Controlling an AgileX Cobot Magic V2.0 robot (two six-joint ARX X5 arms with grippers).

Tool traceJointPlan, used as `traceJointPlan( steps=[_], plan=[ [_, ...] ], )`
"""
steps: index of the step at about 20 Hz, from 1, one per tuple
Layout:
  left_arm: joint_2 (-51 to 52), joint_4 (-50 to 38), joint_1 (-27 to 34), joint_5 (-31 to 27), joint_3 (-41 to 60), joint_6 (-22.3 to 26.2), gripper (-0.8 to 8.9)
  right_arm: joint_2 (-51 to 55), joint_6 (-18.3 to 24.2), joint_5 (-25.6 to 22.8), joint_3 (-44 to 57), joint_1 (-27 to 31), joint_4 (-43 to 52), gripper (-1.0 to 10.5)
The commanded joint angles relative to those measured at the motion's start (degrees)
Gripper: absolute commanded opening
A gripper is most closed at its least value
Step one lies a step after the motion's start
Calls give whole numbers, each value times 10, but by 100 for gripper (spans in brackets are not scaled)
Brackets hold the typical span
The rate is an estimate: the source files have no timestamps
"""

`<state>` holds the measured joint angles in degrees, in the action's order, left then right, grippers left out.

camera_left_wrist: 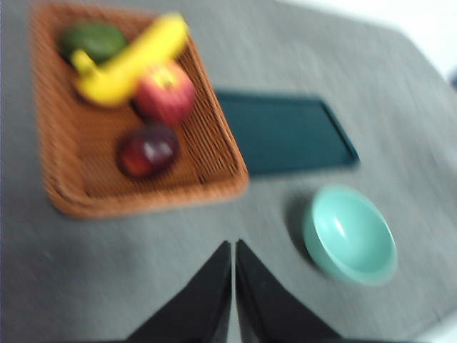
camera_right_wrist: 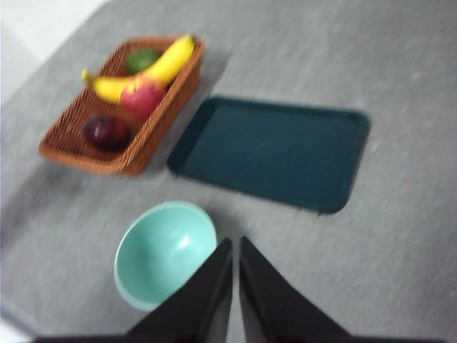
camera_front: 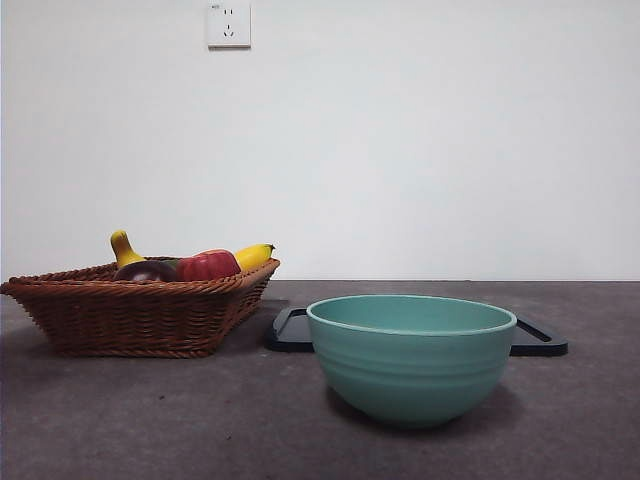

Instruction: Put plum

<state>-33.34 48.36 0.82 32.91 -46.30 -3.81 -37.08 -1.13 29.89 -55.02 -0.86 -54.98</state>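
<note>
One bowl (camera_front: 411, 355), one plum (camera_left_wrist: 148, 151), basketed (camera_front: 120, 310).

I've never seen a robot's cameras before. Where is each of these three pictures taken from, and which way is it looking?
Front view: low at table height, looking level past the bowl and basket to the wall; no robot parts show.
Left wrist view: high on the left arm, looking down at the plum; the left gripper shows, jaws shut.
Right wrist view: high on the right arm, looking down at the tray; the right gripper shows, jaws shut.
All share basket and bowl.
</note>
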Motion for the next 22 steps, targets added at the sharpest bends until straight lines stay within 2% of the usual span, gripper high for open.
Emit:
traceJointPlan(
  steps=[1,6,8,10,11,12,22],
  plan=[
    [-17,31,-8,6,-22,49,9,-28,47,1,-26,-17,-39,6],
    [-18,39,-10,5,-23,49,12,-40,50,1,-29,-39,-50,6],
    [-18,39,-9,5,-23,49,114,-40,49,1,-29,-39,-50,31],
    [-18,40,-9,5,-23,47,324,-40,44,1,-29,-39,-51,241],
    [-18,39,-9,5,-23,47,404,-40,41,1,-29,-39,-51,358],
    [-18,40,-10,5,-23,47,442,-40,41,1,-29,-39,-51,419],
    [-39,30,-11,-6,-40,35,436,-40,41,1,-29,-39,-51,429]
  ],
)
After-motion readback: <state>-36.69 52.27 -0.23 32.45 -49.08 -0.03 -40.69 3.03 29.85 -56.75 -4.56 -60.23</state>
